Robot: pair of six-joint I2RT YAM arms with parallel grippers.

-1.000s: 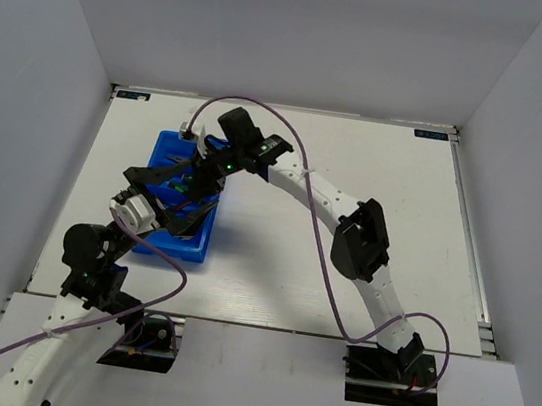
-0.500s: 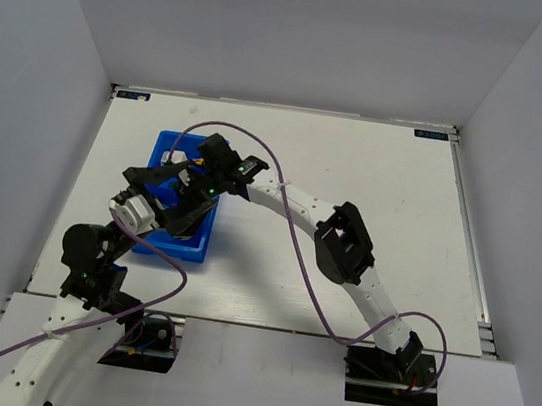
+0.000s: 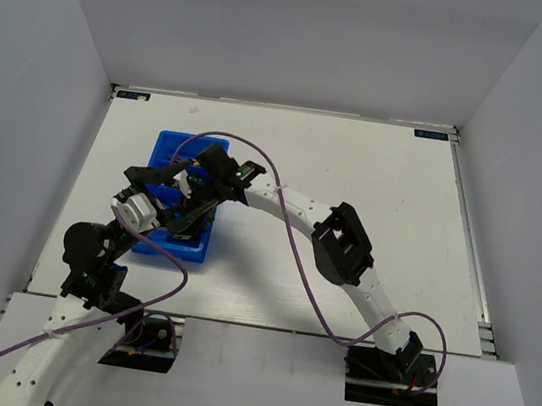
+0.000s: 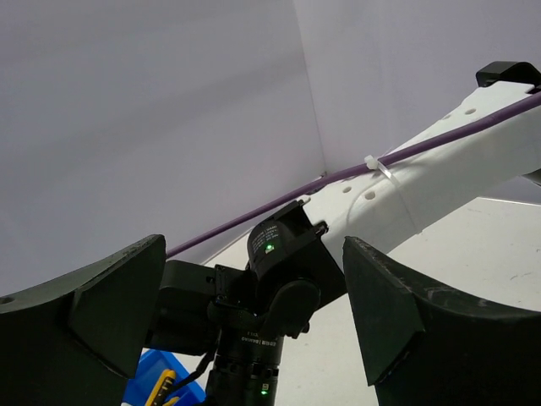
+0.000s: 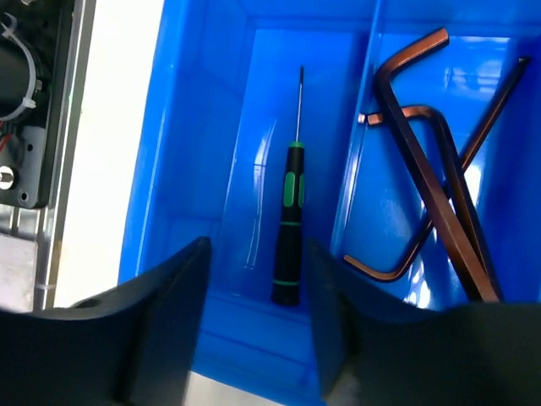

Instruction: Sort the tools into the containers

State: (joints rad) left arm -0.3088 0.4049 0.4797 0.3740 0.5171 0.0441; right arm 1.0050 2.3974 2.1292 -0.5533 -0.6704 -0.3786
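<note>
Screwdriver with green handle lies in a narrow compartment of the blue bin, directly under the right hand, shaft running 12 to 6 o'clock, tip at 12; that hand is parted and empty, hex keys at 3 o'clock.

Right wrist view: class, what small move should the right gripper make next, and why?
Probably close the right gripper on the green-handled screwdriver. Its jaws stand open and empty, and the screwdriver lies flat in its own compartment, with the hex keys in the next one.
</note>
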